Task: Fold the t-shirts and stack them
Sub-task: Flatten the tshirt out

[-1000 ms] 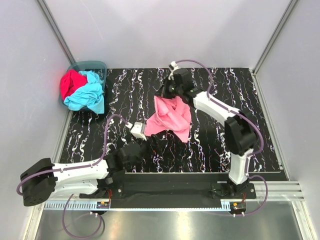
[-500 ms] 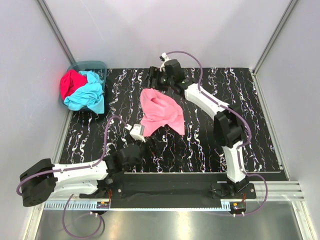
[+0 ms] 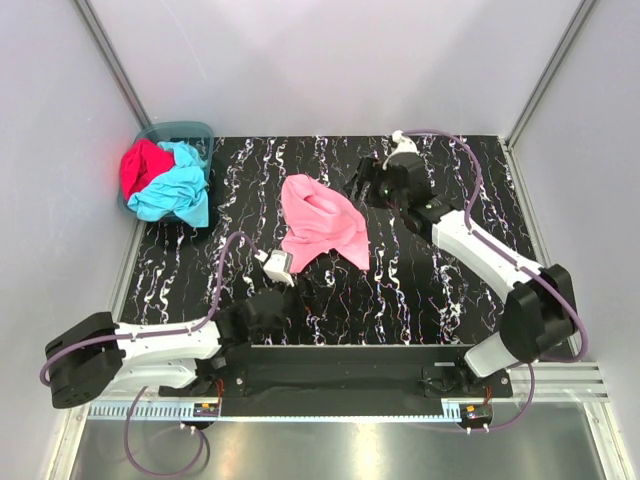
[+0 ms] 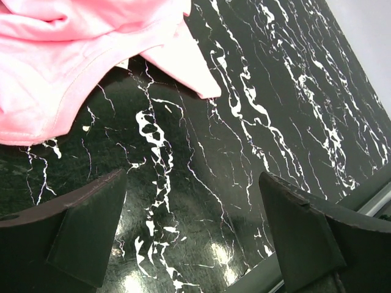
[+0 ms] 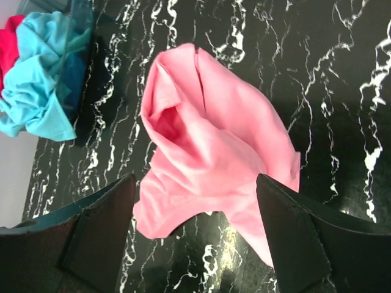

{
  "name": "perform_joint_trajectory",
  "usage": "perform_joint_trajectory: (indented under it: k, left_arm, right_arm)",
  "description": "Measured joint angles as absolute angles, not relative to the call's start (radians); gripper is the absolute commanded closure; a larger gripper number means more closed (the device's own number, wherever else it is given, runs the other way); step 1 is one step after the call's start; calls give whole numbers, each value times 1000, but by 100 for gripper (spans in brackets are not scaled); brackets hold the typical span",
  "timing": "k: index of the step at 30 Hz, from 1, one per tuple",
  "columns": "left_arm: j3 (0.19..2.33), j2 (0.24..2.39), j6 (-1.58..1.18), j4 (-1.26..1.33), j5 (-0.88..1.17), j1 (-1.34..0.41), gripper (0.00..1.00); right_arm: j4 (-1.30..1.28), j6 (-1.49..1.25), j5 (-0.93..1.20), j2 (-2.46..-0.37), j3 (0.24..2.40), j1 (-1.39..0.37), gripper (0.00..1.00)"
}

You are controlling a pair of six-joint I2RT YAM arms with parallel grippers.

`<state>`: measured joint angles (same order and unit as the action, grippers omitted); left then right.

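The pink t-shirt (image 3: 320, 222) lies crumpled on the black marbled table, loose of both grippers; it also shows in the left wrist view (image 4: 67, 67) and the right wrist view (image 5: 214, 146). My right gripper (image 3: 363, 182) (image 5: 195, 180) hovers open just right of its far edge, holding nothing. Off the shirt's near-left corner, my left gripper (image 3: 279, 268) (image 4: 190, 180) stands open over bare table. The turquoise t-shirt (image 3: 175, 190) (image 5: 33, 79) and the red t-shirt (image 3: 140, 165) (image 5: 7, 43) are bunched in the basket.
The teal plastic basket (image 3: 185, 129) (image 5: 80, 36) stands at the table's far left corner. Grey walls close in the table on three sides. A metal rail (image 3: 560, 375) runs along the near edge by the arm bases.
My right gripper opened and let go of the pink t-shirt, which settled on the table. The right arm then swung to the right, away from it. The left arm barely moved.
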<state>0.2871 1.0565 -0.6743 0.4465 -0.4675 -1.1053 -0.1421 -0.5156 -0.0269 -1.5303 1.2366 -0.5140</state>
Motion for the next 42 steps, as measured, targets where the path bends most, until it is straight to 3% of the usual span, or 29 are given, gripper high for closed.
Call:
perform_joint_trajectory:
  k: [8, 26, 30, 31, 33, 34, 42]
  left_arm:
    - [287, 1038, -674, 443, -467, -1105, 5]
    - [268, 888, -679, 372, -484, -1105, 5]
    - [266, 857, -682, 344, -487, -1105, 5]
    - [265, 848, -682, 338, -488, -1105, 5]
    - [260, 836, -683, 334, -490, -1105, 5]
    - [254, 830, -683, 331, -492, -1105, 5]
    - [238, 838, -690, 331, -495, -1105, 5]
  right_arm:
    - [-70, -547, -23, -1567, 1015, -515, 17]
    - [136, -629, 124, -1778, 1006, -515, 29]
    - [159, -637, 135, -1828, 1021, -515, 63]
    - [160, -639, 144, -1843, 1031, -515, 82]
    - [159, -643, 156, -1861, 1053, -515, 96]
    - [157, -647, 162, -1864, 1064, -516, 100]
    - [117, -650, 192, -1864, 1226, -554, 100]
